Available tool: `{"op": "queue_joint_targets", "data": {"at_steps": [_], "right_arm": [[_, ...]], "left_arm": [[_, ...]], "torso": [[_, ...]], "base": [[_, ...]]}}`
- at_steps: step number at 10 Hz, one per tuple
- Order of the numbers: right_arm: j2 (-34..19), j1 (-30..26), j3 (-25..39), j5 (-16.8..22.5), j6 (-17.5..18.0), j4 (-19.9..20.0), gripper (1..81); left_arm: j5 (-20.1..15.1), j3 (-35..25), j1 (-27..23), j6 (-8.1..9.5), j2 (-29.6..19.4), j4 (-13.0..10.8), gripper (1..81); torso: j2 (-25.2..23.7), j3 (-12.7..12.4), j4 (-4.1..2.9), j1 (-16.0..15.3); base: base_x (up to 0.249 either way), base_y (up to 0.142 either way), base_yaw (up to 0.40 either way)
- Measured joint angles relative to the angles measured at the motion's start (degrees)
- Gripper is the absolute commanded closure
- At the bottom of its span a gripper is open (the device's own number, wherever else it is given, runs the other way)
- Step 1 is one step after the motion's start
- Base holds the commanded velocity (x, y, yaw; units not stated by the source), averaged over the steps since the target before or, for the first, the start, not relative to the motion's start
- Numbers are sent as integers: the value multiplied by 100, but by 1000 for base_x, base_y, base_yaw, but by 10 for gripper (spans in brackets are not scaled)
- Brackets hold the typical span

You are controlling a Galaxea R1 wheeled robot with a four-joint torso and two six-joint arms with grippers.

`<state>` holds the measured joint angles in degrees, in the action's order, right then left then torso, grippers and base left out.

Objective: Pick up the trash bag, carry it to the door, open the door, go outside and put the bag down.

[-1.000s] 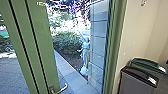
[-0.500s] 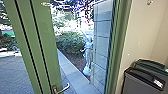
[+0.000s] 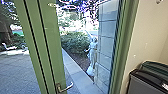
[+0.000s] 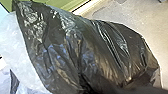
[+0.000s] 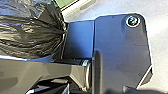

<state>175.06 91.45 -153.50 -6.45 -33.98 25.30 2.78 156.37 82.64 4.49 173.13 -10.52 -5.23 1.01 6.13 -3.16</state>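
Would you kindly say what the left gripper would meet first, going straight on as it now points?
Most likely the black trash bag, which spans the middle of the left wrist view; the gap, if any, is unclear.

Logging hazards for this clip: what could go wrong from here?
The black bag could snag on the door handle, which sticks out from its green upright. Its thin, creased plastic might tear if it catches. The bins beside the door frame may get bumped.
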Motion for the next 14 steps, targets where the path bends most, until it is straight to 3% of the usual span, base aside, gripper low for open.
{"op": "queue_joint_targets", "data": {"at_steps": [14], "right_arm": [[0, 13, 0, -2, -30, -7, 10]], "left_arm": [[2, -133, 90, 0, -59, -177, 811]], "torso": [[0, 0, 0, 0]], "base": [[0, 0, 210]]}}
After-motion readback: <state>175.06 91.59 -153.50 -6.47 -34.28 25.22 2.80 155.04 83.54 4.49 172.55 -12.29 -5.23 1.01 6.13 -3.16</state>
